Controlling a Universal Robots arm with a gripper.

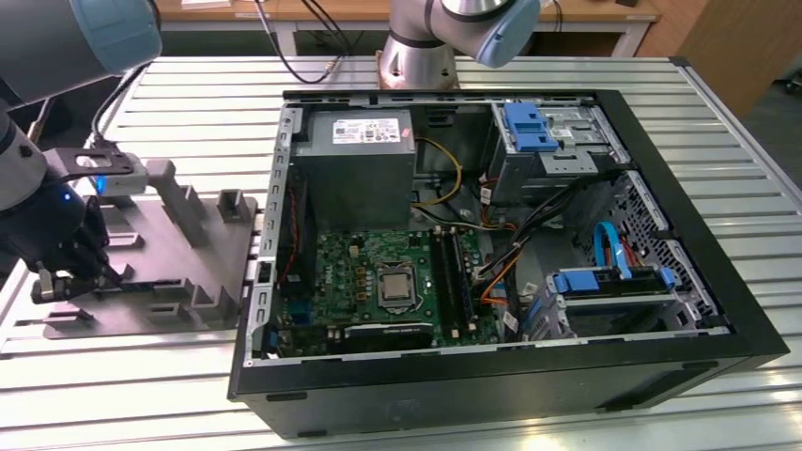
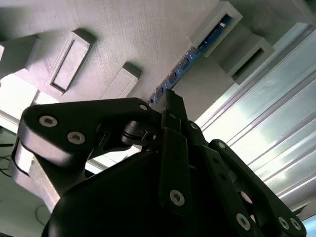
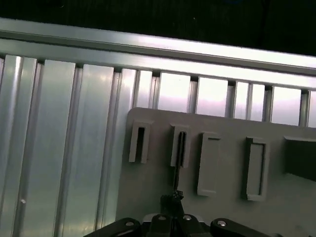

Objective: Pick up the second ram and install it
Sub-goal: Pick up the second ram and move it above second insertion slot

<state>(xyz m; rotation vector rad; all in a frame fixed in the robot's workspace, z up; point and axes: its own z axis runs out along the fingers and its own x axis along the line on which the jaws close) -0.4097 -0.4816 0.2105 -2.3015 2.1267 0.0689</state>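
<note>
Gripper [image 1: 78, 278] is low over the grey fixture [image 1: 188, 246] at the exterior view's left, well apart from the open PC case [image 1: 701, 310].

In the second wrist view we see the gripper [image 2: 170, 102] with both fingers shut beside the near end of the ram [image 2: 198, 49]. It looks fully closed, with no gap showing between the fingers. The ram's far end sits in a fixture [image 2: 123, 39] tab.

In the first wrist view the ram [image 3: 176, 167] is edge-on, a thin dark line running from a slotted tab of the fixture [image 3: 222, 123] straight to the gripper [image 3: 173, 199]. So the ram stands on edge and is seated in the fixture, not lifted.

The fixture lies flat on the slatted aluminium table [image 1: 188, 94], near the table's edge.

The case lies on its side with the motherboard [image 1: 363, 282] exposed and the CPU [image 1: 397, 285] mid-board. The long dark RAM slots [image 1: 448, 272] are just beside the CPU on the exterior view's right. We can't tell whether a stick is in them.
</note>
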